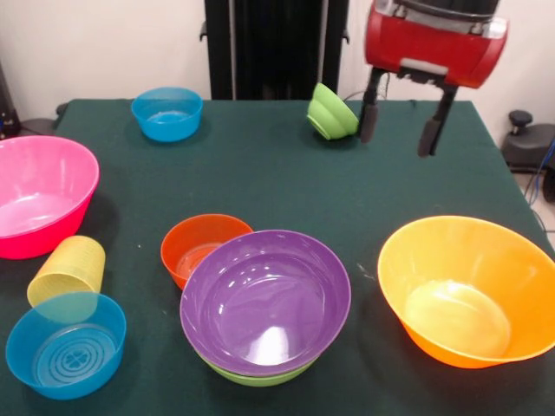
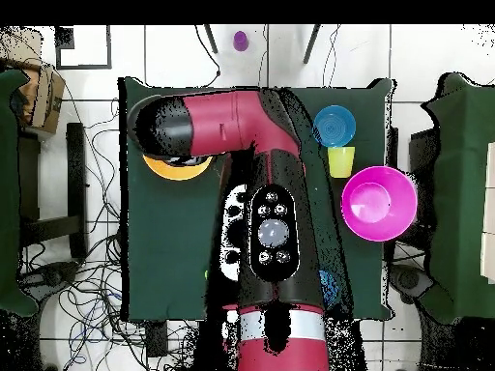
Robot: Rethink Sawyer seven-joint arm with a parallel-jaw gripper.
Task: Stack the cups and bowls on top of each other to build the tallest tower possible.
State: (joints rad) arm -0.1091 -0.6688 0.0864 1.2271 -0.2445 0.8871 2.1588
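Purple bowl [image 1: 265,302] sits nested in a lime green bowl [image 1: 257,374] nearest you, touching the red-orange bowl [image 1: 200,247]. You see a blue bowl [image 1: 66,346] against the tipped yellow cup [image 1: 68,270], with orange bowl [image 1: 468,290] and pink bowl [image 1: 42,194] at the sides. Your gripper [image 1: 400,120] hangs released, empty, high above the orange bowl, with a tilted green bowl [image 1: 330,112] farther back.
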